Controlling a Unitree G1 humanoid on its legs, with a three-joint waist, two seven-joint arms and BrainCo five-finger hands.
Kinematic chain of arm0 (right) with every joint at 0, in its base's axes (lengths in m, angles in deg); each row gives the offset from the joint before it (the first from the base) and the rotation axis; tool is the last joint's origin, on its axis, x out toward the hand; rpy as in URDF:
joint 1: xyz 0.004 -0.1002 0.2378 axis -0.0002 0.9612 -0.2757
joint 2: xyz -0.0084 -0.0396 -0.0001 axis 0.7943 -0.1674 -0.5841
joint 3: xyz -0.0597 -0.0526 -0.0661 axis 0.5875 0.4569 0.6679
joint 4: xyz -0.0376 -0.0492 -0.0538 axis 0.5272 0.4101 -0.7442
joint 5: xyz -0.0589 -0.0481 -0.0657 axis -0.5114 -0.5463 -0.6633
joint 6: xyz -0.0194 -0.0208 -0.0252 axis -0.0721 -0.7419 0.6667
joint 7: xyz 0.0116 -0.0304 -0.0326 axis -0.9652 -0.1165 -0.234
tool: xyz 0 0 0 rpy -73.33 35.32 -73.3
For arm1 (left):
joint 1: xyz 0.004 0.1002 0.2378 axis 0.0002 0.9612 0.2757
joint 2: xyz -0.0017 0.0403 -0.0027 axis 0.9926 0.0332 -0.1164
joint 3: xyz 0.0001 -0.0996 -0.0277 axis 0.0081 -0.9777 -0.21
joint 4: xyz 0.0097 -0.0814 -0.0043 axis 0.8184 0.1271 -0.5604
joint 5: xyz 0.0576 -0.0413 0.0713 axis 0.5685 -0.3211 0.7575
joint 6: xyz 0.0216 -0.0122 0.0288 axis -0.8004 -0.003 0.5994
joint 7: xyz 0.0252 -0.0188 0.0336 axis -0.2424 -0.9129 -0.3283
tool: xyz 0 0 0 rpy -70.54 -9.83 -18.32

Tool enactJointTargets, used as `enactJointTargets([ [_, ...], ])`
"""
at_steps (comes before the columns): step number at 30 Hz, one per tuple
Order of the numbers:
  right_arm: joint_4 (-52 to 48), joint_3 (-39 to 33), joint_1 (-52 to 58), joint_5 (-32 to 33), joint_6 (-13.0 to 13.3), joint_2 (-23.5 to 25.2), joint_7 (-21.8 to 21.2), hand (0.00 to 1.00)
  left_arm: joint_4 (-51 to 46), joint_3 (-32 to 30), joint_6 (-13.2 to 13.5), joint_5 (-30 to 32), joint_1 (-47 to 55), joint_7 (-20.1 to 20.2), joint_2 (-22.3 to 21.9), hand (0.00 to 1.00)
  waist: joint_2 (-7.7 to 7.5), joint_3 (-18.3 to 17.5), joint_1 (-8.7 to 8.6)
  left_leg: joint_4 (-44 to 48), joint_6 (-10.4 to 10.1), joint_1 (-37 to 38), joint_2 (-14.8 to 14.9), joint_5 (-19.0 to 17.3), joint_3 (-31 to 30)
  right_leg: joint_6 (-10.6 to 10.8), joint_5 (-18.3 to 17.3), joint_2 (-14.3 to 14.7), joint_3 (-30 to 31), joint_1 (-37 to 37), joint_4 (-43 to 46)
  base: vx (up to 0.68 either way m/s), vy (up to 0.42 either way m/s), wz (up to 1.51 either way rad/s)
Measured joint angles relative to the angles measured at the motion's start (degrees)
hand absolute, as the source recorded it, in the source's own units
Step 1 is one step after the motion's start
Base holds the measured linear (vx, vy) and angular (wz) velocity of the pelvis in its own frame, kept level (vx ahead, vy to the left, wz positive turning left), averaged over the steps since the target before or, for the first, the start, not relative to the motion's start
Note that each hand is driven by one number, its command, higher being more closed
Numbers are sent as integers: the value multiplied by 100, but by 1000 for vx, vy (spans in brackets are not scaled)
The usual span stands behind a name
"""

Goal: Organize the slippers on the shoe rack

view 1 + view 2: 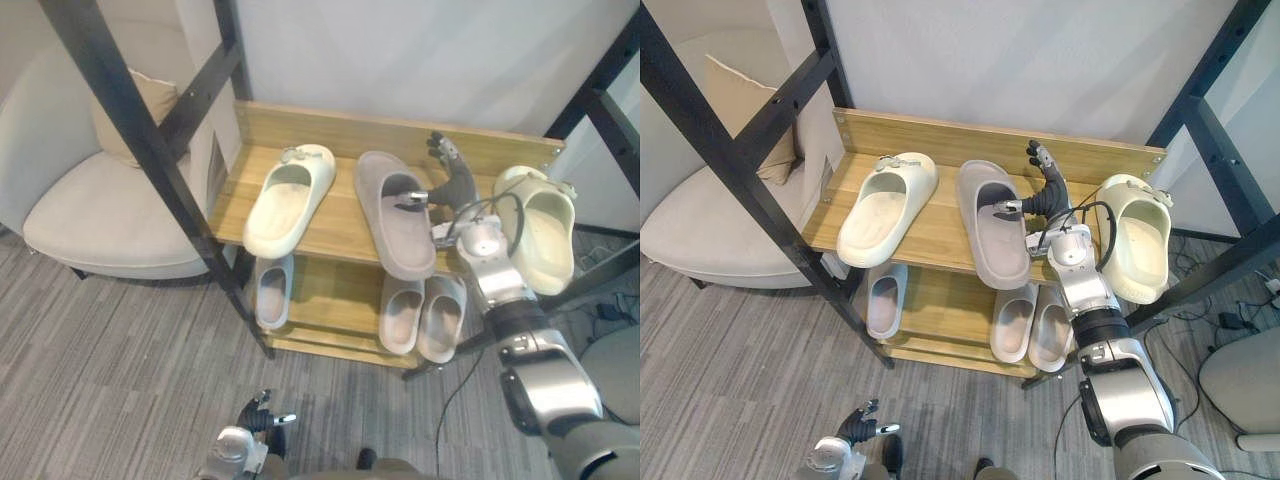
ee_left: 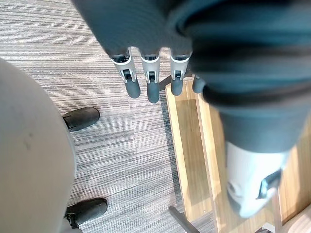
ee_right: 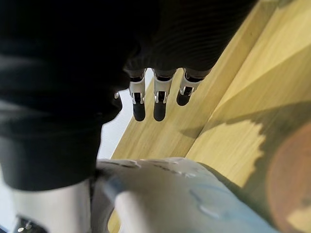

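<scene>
Three slippers lie on the top board of the light wooden shoe rack (image 1: pixel 340 125): a cream foam slipper (image 1: pixel 290 198) at the left, a long grey-brown slipper (image 1: pixel 395 225) in the middle, and a second cream slipper (image 1: pixel 545 235) at the right end. Three pale grey slippers (image 1: pixel 402 315) stand on the board below. The right hand (image 1: pixel 455 185) is between the middle and the right one, fingers straight, thumb over the grey-brown slipper. The left hand (image 1: pixel 260 420) hangs low over the grey carpet (image 1: pixel 120 350), fingers straight.

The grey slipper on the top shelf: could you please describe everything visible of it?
The grey slipper is a plain slide with a broad strap, apparently soft foam. It lies sole down mid top shelf, strap end toward the back panel, heel jutting over the front edge, between the left cream slipper and the right cream slipper. The right hand is open beside it, thumb over its opening; contact cannot be told.
</scene>
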Motion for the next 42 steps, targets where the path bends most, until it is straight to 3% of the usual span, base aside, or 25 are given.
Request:
enactJointTargets([
  [14, 124, 16, -206, 38, 131, 31, -89, 100, -56, 0, -2, -159, -19, -6, 51, 0, -42, 93, 8, -2, -6, -44, -2, 40, -73, 1, 3, -3, -114, 2, -2, -11, 0, 3],
  [21, -439, 5, 289, 107, 185, 23, -93, 100, -57, 0, -4, -157, -24, -4, 57, 0, -69, 108, -4, -2, -9, 42, 4, 38, -43, 2, 3, -4, -103, 100, -15, 0, 0, 0],
  [34, -2818, -111, 1846, 59, 258, 63, -74, 100, -36, 0, -17, -48, -29, 4, 49, 0, -62, 105, -85, 1, -7, 110, 10, 35, 77, 36, 31, -1, 42, 111, -35, -17, 4, -5],
  [42, -4609, -311, 2727, 56, 601, 266, -113, 100, 116, 5, -10, 72, -33, 7, 21, 0, -18, 24, -129, 32, 15, 135, 54, 54, 118, 7, 139, 13, 107, 123, -94, -29, 3, -4],
])
